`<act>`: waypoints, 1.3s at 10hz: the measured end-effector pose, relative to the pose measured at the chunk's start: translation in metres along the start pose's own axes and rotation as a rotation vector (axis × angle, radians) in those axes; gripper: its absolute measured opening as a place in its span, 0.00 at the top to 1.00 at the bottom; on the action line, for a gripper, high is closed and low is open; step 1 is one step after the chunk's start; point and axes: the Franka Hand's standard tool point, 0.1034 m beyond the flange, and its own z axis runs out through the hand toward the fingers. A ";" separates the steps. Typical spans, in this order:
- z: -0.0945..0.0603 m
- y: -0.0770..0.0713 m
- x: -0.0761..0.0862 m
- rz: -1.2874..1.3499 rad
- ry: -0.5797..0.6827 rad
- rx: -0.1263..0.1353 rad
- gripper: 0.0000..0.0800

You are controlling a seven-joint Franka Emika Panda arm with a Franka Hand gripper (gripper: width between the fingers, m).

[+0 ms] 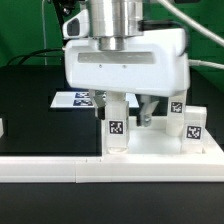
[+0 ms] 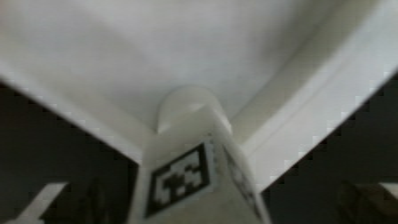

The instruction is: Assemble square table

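Black table (image 1: 25, 100); legs (image 1: 116, 127) tagged, unreadable.

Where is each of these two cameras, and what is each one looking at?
Exterior view: off the arm, low beside the table, facing the gripper above the tabletop and its upright legs; the arm's white hand fills the upper frame.
Wrist view: on the wrist, looking down at a tagged leg on the tabletop; dim finger tips show at the edges.
Shared: that leg and the tabletop.
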 end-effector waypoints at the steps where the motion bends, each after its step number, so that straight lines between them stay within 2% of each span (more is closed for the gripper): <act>1: 0.001 -0.003 0.001 -0.191 -0.014 0.013 0.19; 4: 0.001 -0.002 0.002 -0.038 -0.013 0.016 0.22; 5: 0.001 -0.002 0.001 0.044 -0.014 0.016 0.44; 6: 0.002 0.001 0.001 0.093 -0.016 0.011 0.44; 7: 0.003 0.006 0.001 0.194 -0.018 0.002 0.62; 10: 0.005 0.007 0.001 0.408 -0.023 -0.004 0.63; 12: 0.006 0.008 0.004 0.757 -0.112 -0.048 0.63; 13: 0.006 0.008 0.001 0.930 -0.191 -0.059 0.63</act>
